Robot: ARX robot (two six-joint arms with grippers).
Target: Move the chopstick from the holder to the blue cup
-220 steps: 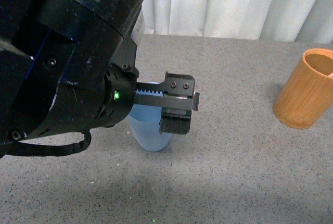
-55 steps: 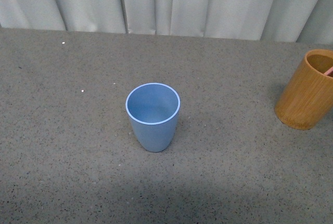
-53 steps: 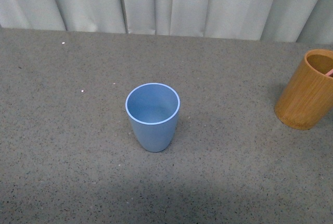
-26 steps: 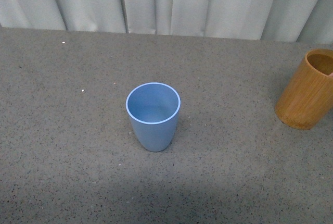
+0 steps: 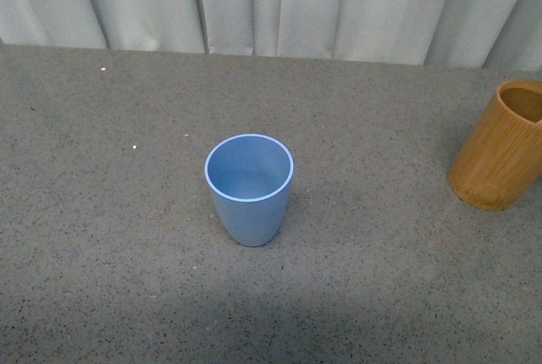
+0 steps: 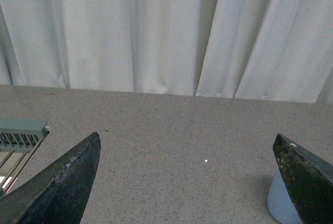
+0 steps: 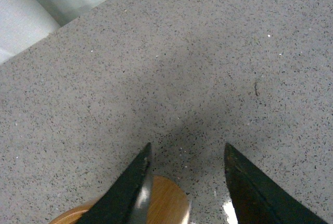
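Note:
The blue cup (image 5: 249, 190) stands upright in the middle of the grey table, and nothing shows inside it. The holder (image 5: 500, 148), an orange-brown wooden cup, stands at the right edge of the front view. The chopstick's tip shows at the holder's rim in the front view. Neither arm shows in the front view. My left gripper (image 6: 186, 136) is open wide over bare table, with the blue cup (image 6: 278, 203) partly behind one finger. My right gripper (image 7: 188, 145) is closing just above the holder (image 7: 166, 203), whose wooden rim lies under one finger.
Pale curtains (image 5: 271, 0) hang along the table's far edge. A grey-green ribbed part (image 6: 21, 135) shows at the side of the left wrist view. Speckled grey tabletop (image 5: 127, 254) surrounds both cups.
The left arm that hung over the blue cup 4.2 s ago has left the front view. The pink tip at the holder's rim a second ago still shows.

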